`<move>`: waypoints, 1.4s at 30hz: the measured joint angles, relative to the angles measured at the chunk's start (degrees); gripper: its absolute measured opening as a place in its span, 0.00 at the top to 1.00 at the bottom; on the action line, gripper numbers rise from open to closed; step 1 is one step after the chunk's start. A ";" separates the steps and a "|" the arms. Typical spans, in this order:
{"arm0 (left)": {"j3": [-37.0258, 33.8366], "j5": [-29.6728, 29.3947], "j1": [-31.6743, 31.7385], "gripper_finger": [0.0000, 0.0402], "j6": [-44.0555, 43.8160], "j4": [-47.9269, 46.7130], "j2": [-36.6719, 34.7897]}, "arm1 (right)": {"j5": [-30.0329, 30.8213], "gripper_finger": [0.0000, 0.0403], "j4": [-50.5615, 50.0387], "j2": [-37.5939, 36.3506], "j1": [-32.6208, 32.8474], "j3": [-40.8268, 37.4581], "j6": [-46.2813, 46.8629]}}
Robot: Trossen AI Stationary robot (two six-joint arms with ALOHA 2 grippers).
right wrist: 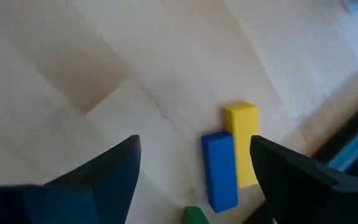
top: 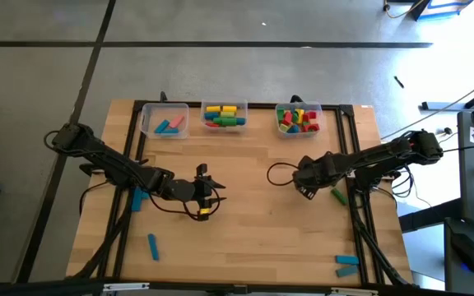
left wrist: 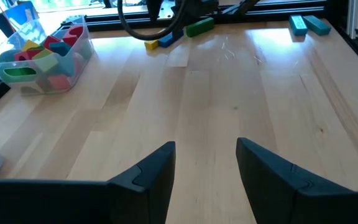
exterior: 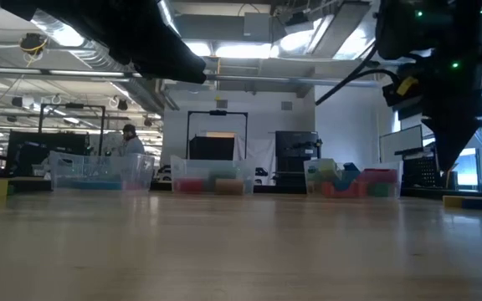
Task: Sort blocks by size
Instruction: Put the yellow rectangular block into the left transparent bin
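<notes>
Two end effectors, both spread apart and empty | right end effector (right wrist: 194, 171) above short blue wooden bar (right wrist: 219, 169) touching yellow bar (right wrist: 243, 142) on surface (top: 245, 173) | straddle blue alone, avoid yellow | left end effector (left wrist: 205, 165) mid-surface

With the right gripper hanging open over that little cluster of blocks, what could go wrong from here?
1. The blue block and yellow block lie side by side, touching, with a green block at their end. The open right gripper may pinch two together or knock one aside.
2. They sit near the table's right rail; a nudged block could slide against it.
3. The left gripper is open with nothing between its fingers; no risk shows there.
</notes>
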 joint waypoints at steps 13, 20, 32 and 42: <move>0.02 0.00 -0.01 0.59 0.31 0.68 0.00 | -3.51 0.27 9.20 0.24 -10.85 -7.31 5.60; 0.02 0.00 -0.02 0.59 0.33 0.79 0.00 | -5.50 0.27 14.11 0.03 -15.57 -12.51 5.89; 0.02 0.00 -0.02 0.59 0.33 0.85 0.00 | -9.84 0.27 25.69 -0.01 -11.29 -9.99 0.24; 0.02 0.00 -0.04 0.59 0.26 0.81 -0.02 | -7.03 0.27 17.39 0.08 -9.60 -4.65 -8.33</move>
